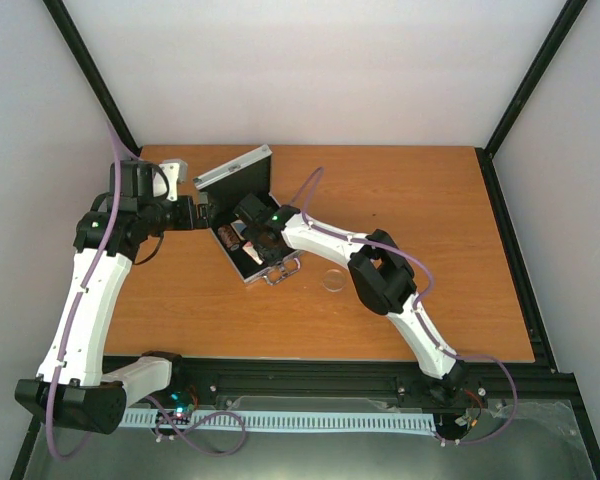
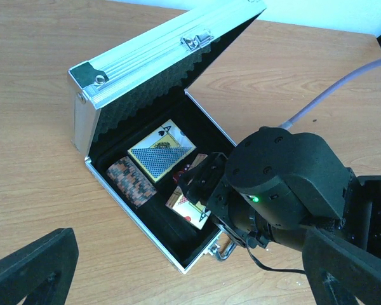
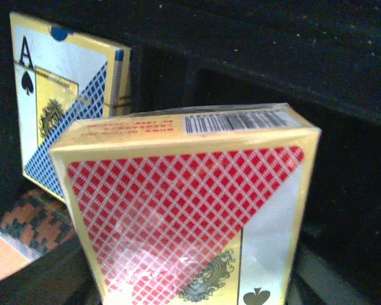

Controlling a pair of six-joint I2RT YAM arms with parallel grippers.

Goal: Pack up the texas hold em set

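The silver case [image 2: 124,203] lies open with its lid [image 2: 159,57] raised, and also shows in the top view [image 1: 242,268]. In its black lining lie the blue-yellow card pack [image 2: 162,155], the dark chip stack [image 2: 132,181] and red dice [image 2: 181,170]. My right gripper [image 2: 200,190] reaches into the case, open around the red card pack [image 2: 189,208], which is tilted over an empty slot. The red pack [image 3: 190,210] fills the right wrist view, hiding the fingers. My left gripper [image 1: 200,213] is open and empty just left of the case. The clear disc [image 1: 333,281] lies on the table.
The case handle [image 2: 223,249] points toward the table's near side. The right arm [image 1: 380,270] crosses the table's middle, just beyond the disc. Black frame posts stand at the back corners. The wooden table [image 1: 430,200] is bare to the right.
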